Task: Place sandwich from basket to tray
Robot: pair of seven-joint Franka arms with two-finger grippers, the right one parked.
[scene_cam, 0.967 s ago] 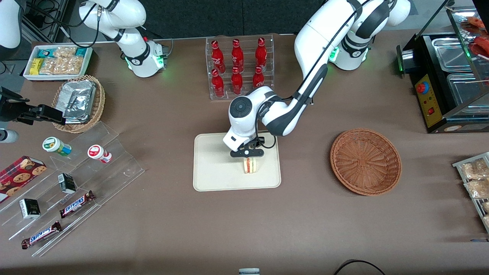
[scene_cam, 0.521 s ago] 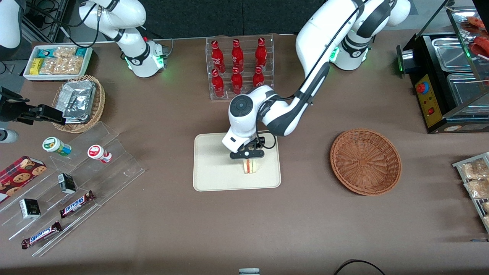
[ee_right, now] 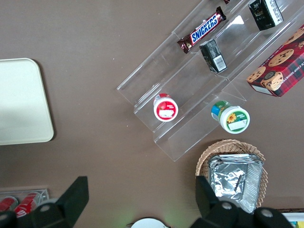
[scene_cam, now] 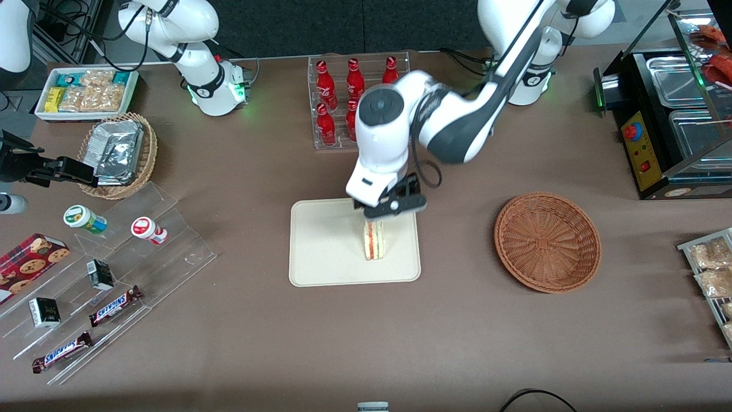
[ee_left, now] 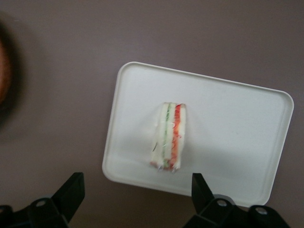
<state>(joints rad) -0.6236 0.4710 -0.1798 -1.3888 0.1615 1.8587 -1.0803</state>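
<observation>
**Inspector A:** Location of the sandwich (scene_cam: 374, 240)?

**Inspector B:** It stands on edge on the tray (scene_cam: 320, 252), in the half of the tray toward the working arm's end of the tabletop (scene_cam: 457, 332). The wrist view shows pale bread with green and red filling stripes (ee_left: 169, 137). It touches nothing but the tray floor.

**Inspector A:** State of the hand (scene_cam: 391, 207)?

**Inspector B:** The hand hangs above the tray's edge farther from the front camera, well above the sandwich and clear of it. Its fingers (ee_left: 71, 192) are spread wide apart in the wrist view, with the sandwich visible between and below them. Nothing is held.

**Inspector A:** The basket (scene_cam: 547, 241)?

**Inspector B:** It sits on the tabletop well apart from the tray, toward the working arm's end. No item shows inside it.

**Inspector A:** Other objects noted?

**Inspector B:** A clear rack of red bottles (scene_cam: 343, 103) stands farther from the camera than the tray, partly covered by the arm. A smaller tan basket with foil packets (scene_cam: 119, 153) and a clear stepped stand with snack bars (scene_cam: 114, 303) lie toward the parked arm's end.
</observation>
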